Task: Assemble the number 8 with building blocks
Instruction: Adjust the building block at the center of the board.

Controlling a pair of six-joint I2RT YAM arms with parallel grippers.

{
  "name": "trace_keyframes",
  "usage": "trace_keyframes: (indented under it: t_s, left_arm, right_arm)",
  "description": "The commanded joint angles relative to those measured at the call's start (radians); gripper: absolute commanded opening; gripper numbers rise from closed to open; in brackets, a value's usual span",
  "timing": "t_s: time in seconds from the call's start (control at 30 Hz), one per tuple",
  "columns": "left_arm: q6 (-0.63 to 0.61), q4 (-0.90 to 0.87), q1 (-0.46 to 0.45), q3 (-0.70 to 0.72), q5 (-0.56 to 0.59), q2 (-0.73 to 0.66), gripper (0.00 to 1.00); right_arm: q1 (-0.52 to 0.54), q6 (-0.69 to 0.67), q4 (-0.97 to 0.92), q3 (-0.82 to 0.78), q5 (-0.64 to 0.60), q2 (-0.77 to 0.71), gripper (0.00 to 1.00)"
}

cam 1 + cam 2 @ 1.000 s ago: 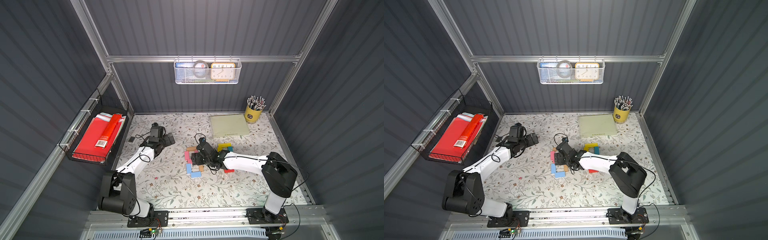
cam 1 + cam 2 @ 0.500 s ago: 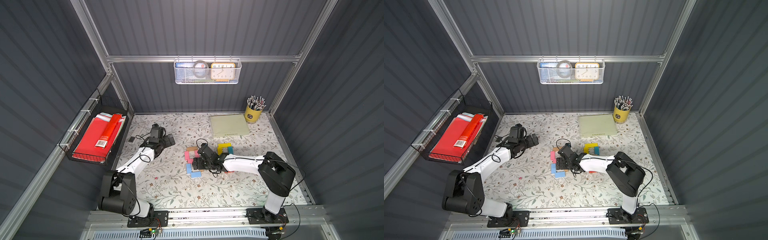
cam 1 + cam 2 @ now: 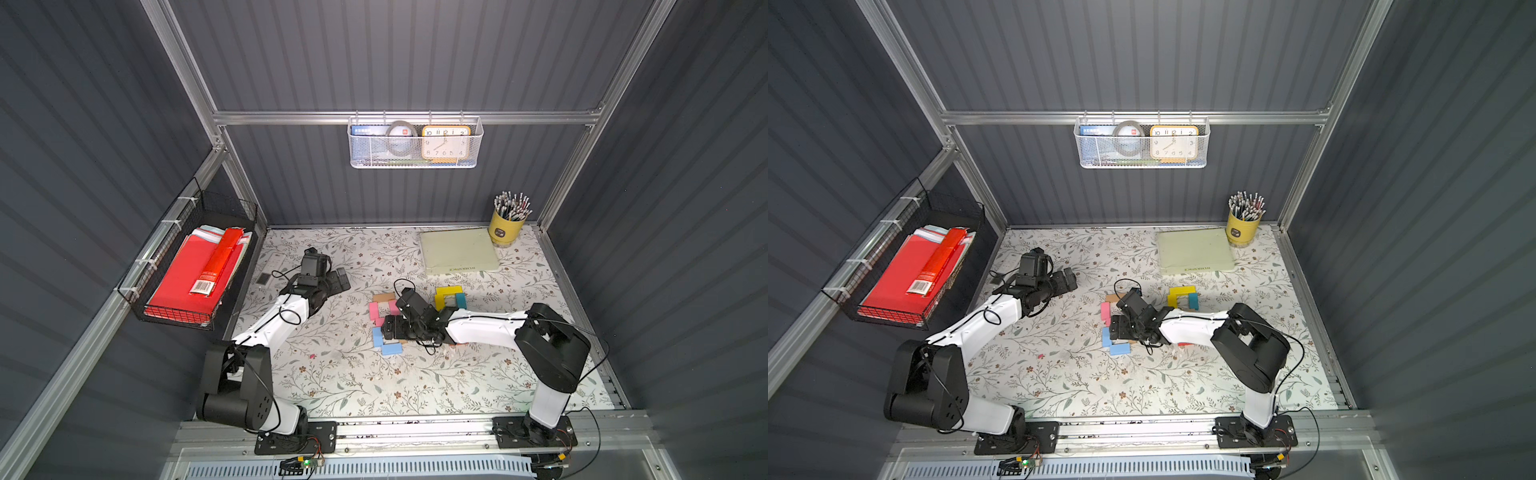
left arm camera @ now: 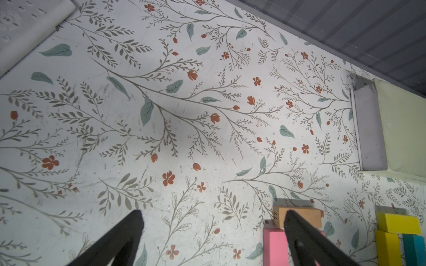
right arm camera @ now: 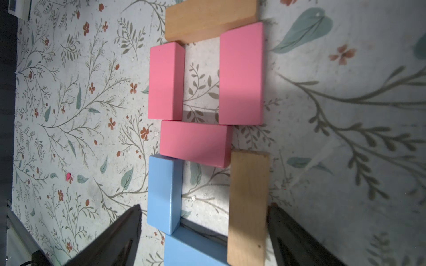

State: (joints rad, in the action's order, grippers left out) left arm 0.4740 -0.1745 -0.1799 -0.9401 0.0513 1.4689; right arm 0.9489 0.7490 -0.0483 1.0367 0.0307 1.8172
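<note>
White mesh basket (image 3: 365, 156) holds an orange clock (image 3: 445, 143); yellow cup (image 3: 503, 232) holds pencils (image 3: 512, 204). Pink, blue and tan wooden building blocks (image 5: 194, 142) form an 8 on the floral surface (image 3: 332, 374), long axis front-to-back. Right gripper (image 5: 204, 207) jaws apart, astride its nearer loop, perhaps touching; left gripper (image 4: 213, 213) jaws apart.

Right tool (image 3: 1114, 326) low over the pink, blue and tan building blocks (image 3: 1119, 349)
</note>
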Motion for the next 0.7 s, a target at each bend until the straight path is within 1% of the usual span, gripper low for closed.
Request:
trace_keyframes:
  t_s: [0.0, 0.67]
  left_arm:
    - [-0.018, -0.007, 0.007, 0.017, -0.005, -0.001, 0.99]
    - [-0.017, -0.007, 0.007, 0.017, -0.004, 0.001, 0.99]
  right_arm:
    - [-0.002, 0.023, 0.011, -0.017, 0.019, 0.022, 0.9]
    - [-0.002, 0.068, 0.012, -0.028, 0.037, 0.013, 0.9]
